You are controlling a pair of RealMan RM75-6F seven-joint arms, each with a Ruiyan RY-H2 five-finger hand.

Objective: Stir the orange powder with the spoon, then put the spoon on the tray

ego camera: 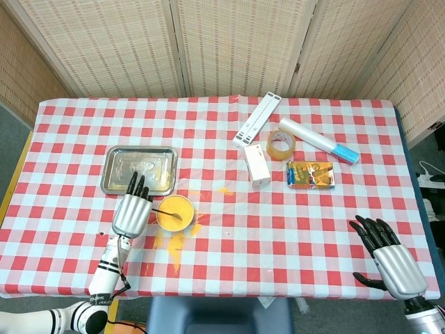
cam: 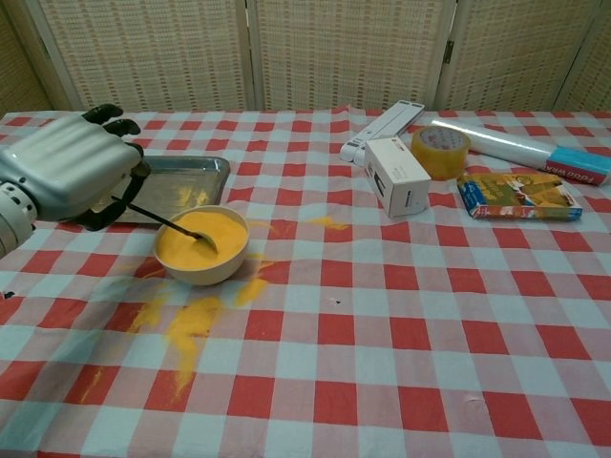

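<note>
Chest view is showing the left hand (cam: 67, 172) gripping the spoon (cam: 177, 227) by its handle — the long axis is slanting down and rightward, the tip sitting in the orange powder (cam: 200, 241) inside the bowl (cam: 202, 272). Just behind it, the tray (cam: 196, 172) is lying on the tabletop (cam: 382, 324). Head view is showing the right hand (ego camera: 389, 259) hovering near the front edge — fingers spread, holding nothing.

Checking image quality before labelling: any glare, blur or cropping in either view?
Head view: sharp, evenly lit, mild glare on the metal tray. Chest view: left hand looms large and slightly soft at the frame edge; the clear roll shows bright highlights.
</note>
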